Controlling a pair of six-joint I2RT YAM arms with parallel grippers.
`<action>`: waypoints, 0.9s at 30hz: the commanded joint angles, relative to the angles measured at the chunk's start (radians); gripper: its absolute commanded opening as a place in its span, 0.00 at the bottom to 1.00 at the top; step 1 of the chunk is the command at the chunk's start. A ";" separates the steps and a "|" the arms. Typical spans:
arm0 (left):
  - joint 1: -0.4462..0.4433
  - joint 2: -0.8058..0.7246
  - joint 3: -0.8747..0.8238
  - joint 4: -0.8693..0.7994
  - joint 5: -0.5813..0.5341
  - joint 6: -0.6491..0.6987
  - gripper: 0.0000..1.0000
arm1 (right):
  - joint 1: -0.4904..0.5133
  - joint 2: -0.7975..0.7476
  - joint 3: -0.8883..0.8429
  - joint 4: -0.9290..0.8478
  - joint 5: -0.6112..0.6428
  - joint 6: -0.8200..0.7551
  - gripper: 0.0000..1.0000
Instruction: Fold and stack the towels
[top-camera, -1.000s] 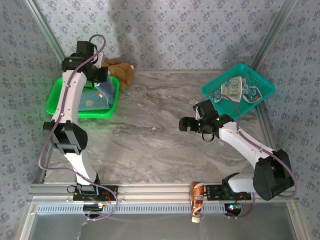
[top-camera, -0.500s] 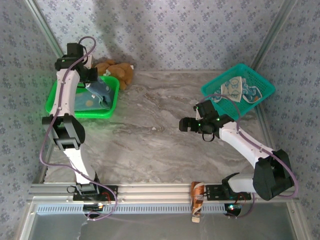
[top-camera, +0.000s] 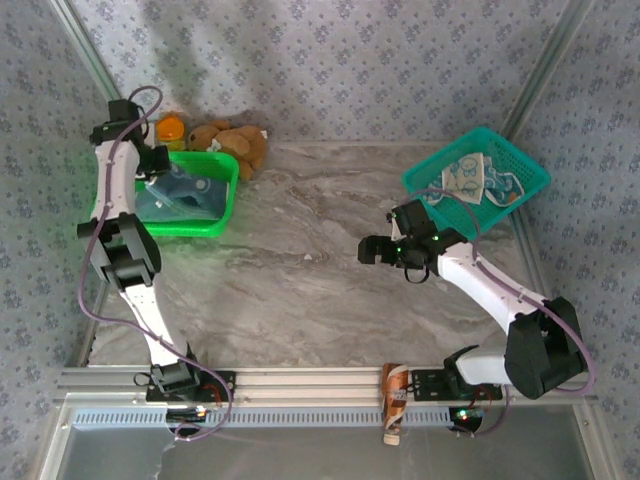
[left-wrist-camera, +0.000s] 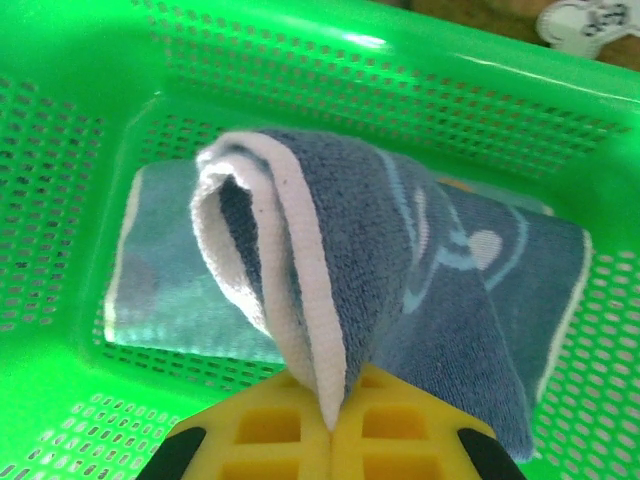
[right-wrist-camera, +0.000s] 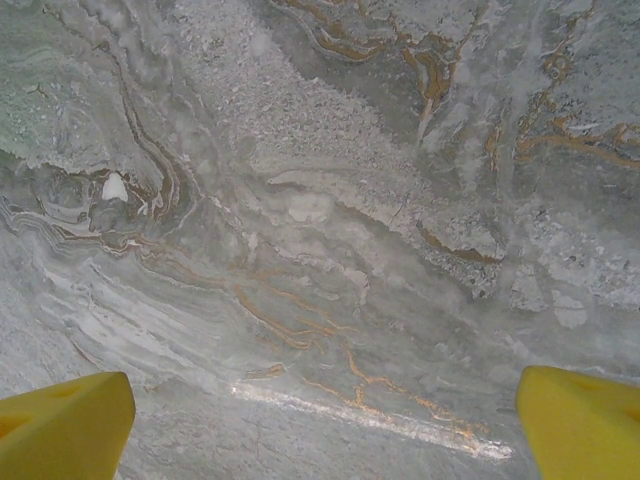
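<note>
A blue-grey towel with a white hem and pale motifs hangs in a lifted fold over the green basket. My left gripper is shut on its white edge. Under it a flat pale cloth lies on the basket floor. From above, the left gripper hangs over the left side of the green basket, the towel trailing to the right. Pale towels with blue motifs lie in the teal basket. My right gripper hovers open over bare marble, yellow fingertips wide apart.
A brown plush toy and an orange object sit behind the green basket by the back wall. Patterned walls close in the marble table on three sides. An aluminium rail runs along the near edge.
My left arm has swung left and down, drawing the held towel across the green basket toward its left side and uncovering the orange object. The right arm has not moved.
</note>
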 joint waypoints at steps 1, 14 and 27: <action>0.025 0.026 0.046 0.016 0.046 -0.020 0.11 | -0.007 0.012 0.033 -0.038 -0.016 0.006 1.00; 0.055 -0.002 0.118 0.003 0.038 -0.117 1.00 | -0.013 0.009 0.025 -0.022 -0.024 0.006 1.00; -0.075 -0.308 -0.288 0.132 0.155 -0.229 0.99 | -0.107 0.011 0.118 -0.013 0.008 -0.005 1.00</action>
